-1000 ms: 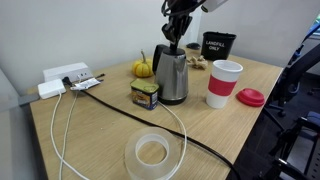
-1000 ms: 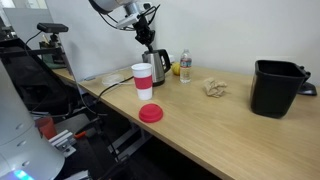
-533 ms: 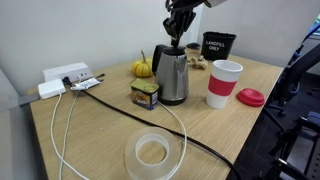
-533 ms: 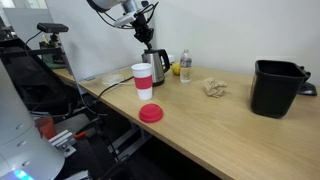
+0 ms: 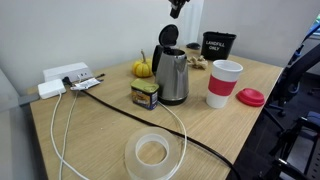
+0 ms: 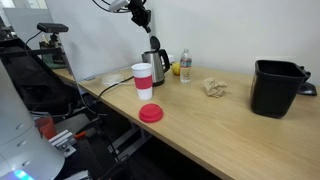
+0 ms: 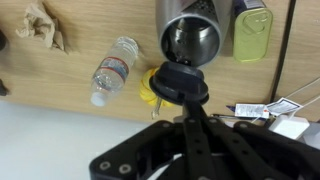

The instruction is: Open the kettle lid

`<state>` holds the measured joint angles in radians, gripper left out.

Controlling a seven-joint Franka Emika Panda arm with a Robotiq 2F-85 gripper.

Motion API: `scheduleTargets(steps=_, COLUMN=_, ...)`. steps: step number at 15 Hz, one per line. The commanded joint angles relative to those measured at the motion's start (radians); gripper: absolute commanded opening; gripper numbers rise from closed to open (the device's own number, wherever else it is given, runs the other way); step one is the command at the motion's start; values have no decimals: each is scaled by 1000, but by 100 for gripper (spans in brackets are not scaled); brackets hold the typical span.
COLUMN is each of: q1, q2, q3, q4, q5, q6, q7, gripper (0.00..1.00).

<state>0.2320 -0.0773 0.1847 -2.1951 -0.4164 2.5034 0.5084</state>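
Observation:
The steel kettle (image 5: 172, 78) stands at the back middle of the wooden table; it also shows in an exterior view (image 6: 154, 68). The kettle lid (image 5: 167, 35) stands tilted up on its hinge, so the top is open. In the wrist view I look down into the open kettle (image 7: 190, 35), with the black lid (image 7: 180, 82) just below its mouth. My gripper (image 5: 177, 8) hangs well above the kettle and touches nothing; it also shows in an exterior view (image 6: 141, 17). In the wrist view my gripper (image 7: 187, 105) has its fingers together and is empty.
A white-and-red paper cup (image 5: 224, 83) and a flat red cup lid (image 5: 251, 97) lie right of the kettle. A tin (image 5: 146, 95), tape roll (image 5: 152, 152), small pumpkin (image 5: 143, 68), power strip (image 5: 65, 75) and cables lie nearby. A black bin (image 6: 277, 88) and a water bottle (image 7: 115, 68) also show.
My gripper was down at the kettle's top; it has risen well clear. The lid now stands open.

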Motion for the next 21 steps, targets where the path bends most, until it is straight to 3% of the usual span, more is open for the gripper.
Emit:
scheduleTargets(steps=1, q1=-26, q2=-73, q3=22, q4=-50, q5=18, q6=39, q7=-1, gripper=0)
scheduleTargets(steps=3, q1=-27, q2=-116, q3=27, q4=-69, q5=54, q6=24, q7=-22, gripper=0)
scheduleTargets(steps=10, q1=8, q2=-281, q3=39, q4=-160, q5=359, q6=-159, q7=-171, gripper=0)
scheduleTargets(steps=18, q1=24, q2=-424, q3=35, q4=-223, q5=485, q6=-336, q7=-266, gripper=2)
scheduleTargets(steps=19, q1=30, q2=-437, q3=29, q4=-225, q5=506, q6=-355, q7=-296, gripper=23)
scheduleTargets(steps=21, q1=55, q2=-463, q3=6, q4=-225, q5=569, q6=-395, q7=-382, gripper=31)
